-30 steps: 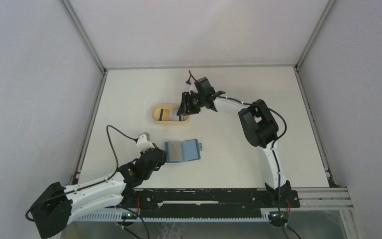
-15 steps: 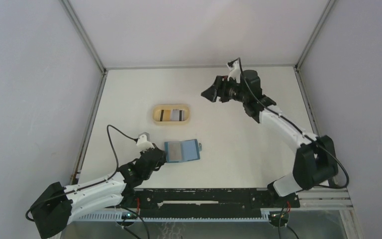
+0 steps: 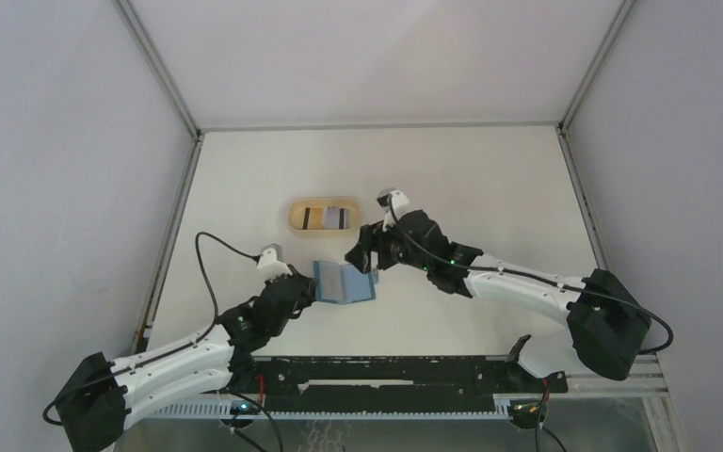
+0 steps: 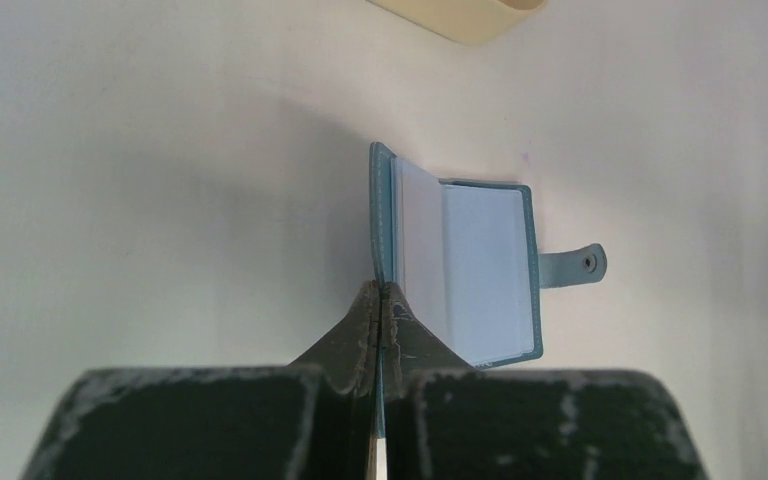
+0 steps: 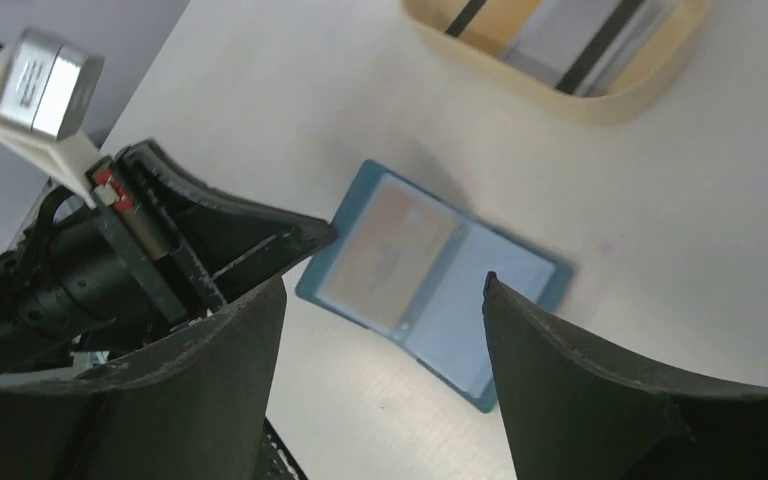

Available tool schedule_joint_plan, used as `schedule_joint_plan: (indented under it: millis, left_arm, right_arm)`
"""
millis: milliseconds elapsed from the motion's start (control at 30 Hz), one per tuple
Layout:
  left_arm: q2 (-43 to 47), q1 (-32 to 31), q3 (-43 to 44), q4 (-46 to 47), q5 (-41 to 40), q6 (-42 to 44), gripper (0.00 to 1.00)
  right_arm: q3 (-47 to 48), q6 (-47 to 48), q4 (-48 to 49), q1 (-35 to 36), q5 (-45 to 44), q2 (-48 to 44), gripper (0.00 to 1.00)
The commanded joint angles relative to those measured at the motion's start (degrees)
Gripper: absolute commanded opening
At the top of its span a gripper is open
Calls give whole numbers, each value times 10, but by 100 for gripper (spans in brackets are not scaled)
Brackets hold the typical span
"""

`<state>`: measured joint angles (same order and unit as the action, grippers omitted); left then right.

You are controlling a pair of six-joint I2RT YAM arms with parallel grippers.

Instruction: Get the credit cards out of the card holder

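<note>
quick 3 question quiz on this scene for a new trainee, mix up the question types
1. True or false: the left gripper is shut on one cover of the small teal-blue folding wallet, which lies open.
2. Pick one. The right gripper is: A) shut on a card; B) open, poised over the wallet; C) shut on the wallet.
3. In a few words: where do the whitish plastic cards with dark stripes lie?

Key
1. True.
2. B.
3. In the tan oval dish, beyond the wallet.
</note>
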<state>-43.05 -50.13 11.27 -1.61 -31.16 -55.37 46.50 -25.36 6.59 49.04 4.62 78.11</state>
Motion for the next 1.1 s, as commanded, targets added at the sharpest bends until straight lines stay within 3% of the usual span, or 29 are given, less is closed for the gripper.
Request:
schedule_joint_plan:
  millis: [0, 400, 1067]
  left_arm:
    - [10, -2, 32, 7, 4, 12, 0]
    - [14, -3, 11, 28, 8, -3, 0]
    - [11, -4, 1, 30, 0, -14, 0]
  right_arm:
    - [14, 3, 38, 44, -41, 32, 81]
    - [16, -25, 59, 142, -87, 87, 85]
    - [52, -63, 62, 175, -71, 175, 89]
